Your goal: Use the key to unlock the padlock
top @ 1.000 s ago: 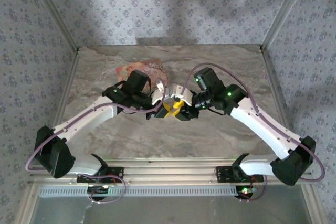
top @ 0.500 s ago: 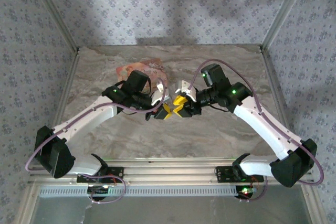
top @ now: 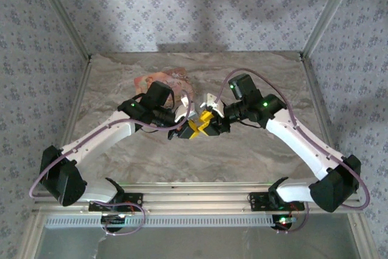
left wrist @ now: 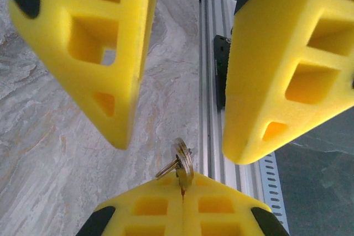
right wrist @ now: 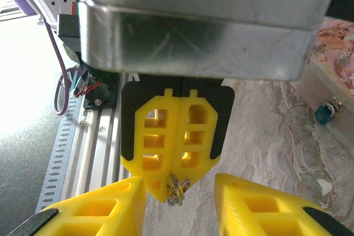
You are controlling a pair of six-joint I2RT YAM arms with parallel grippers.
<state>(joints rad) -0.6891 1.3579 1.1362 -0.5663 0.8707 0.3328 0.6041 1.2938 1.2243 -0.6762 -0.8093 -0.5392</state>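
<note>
My left gripper point(left wrist: 182, 183) is shut on the key point(left wrist: 182, 165), a small pale-gold piece whose ring sticks out past the yellow fingertips. From the right wrist the same key point(right wrist: 178, 188) hangs at the tip of the closed left fingers point(right wrist: 157, 136). My right gripper point(right wrist: 180, 185) is open, with one finger on each side of the key and apart from it. The padlock point(right wrist: 326, 112) is tiny and blue, hanging from the clasp on the side of the pink box point(right wrist: 334, 53). From above, both grippers point(top: 193, 127) point(top: 207, 122) meet at mid-table.
The pink illustrated box point(top: 162, 82) lies behind the left arm. The marble table point(top: 200, 162) ends at an aluminium rail point(top: 194, 201) along the near side. Patterned walls close in the left, right and back.
The right gripper pulled back to the right from the left gripper, then came in again toward it. The left arm and its grip on the key have not moved.
</note>
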